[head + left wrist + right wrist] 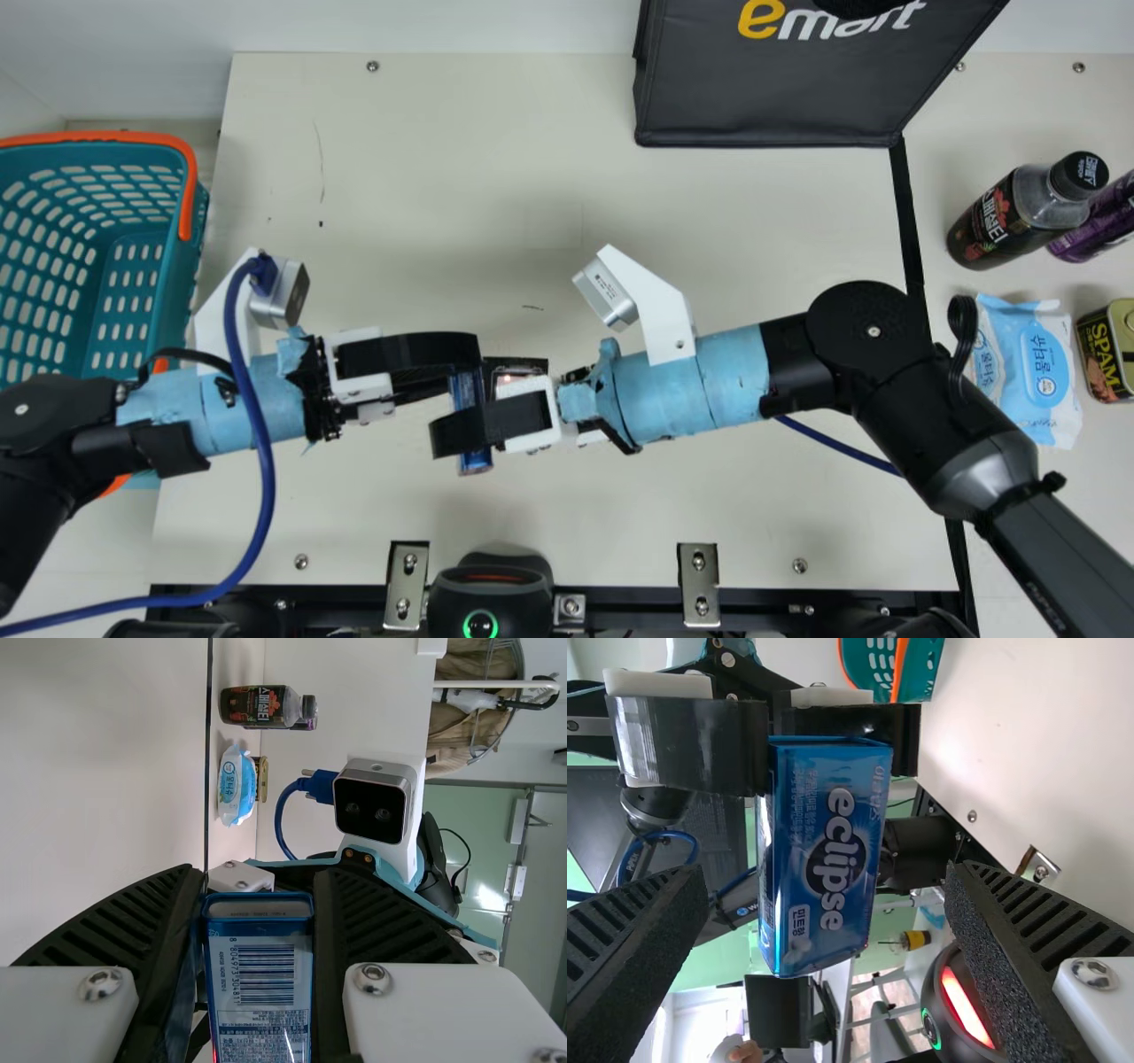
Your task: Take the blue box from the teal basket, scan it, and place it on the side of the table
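Observation:
The blue box [476, 461] is held level over the table's front middle, with my left gripper [467, 370] shut on its back end from the left. Reaching in from the right, my right gripper [462, 427] has its fingers either side of the box. In the left wrist view the box [259, 983] shows a barcode between the pads of my left gripper [257, 886]. The right wrist view shows the box's broad printed face [824, 859], with gaps to both fingers of my open right gripper [822, 875]. The teal basket [133, 292] stands at the far left.
A black scanner [492, 580] with a green ring is at the table's front edge. A dark bag [771, 97] stands at the back. Bottles [1019, 213], a wipes pack [1032, 368] and a tin [1107, 350] are at the right.

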